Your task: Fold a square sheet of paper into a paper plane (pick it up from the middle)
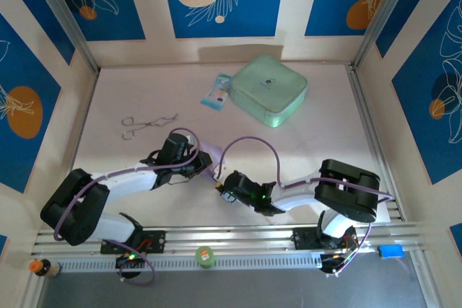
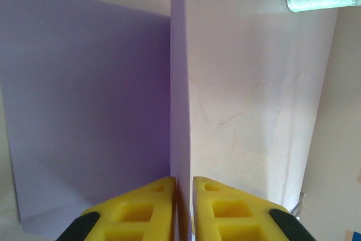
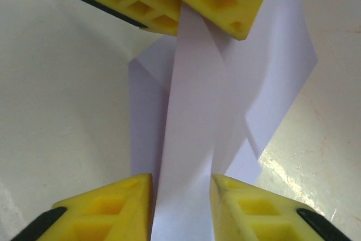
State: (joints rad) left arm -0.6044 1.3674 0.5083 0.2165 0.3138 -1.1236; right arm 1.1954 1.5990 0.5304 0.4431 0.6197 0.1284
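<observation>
Top external view, going from the left edge of the surface (image 1: 325,142): a thin wire tool (image 1: 148,123) lies by itself in the left half. The two arms reach in from the near corners and meet around the middle, somewhat nearer the near edge. Toward the far edge, right of centre, a blue-white packet (image 1: 216,91) sits just beside a mint-green case (image 1: 268,90), well apart from the arms.

In the left wrist view, the square sheet of paper (image 2: 84,94) is pale lavender. One panel spreads over the surface to the left, and a fold stands up as a thin vertical ridge down the middle. The left gripper (image 2: 183,182) has its yellow jaws pressed together on the near end of that ridge, with only the paper's edge between them. A corner of the mint-green case shows at the upper right.

In the right wrist view, the sheet is lifted and creased, with flaps hanging either side of a raised band. The left gripper's jaws pinch the far end of the band. The right gripper (image 3: 181,182) has its jaws apart, one on each side of the near end, and the band runs through the gap between them.
</observation>
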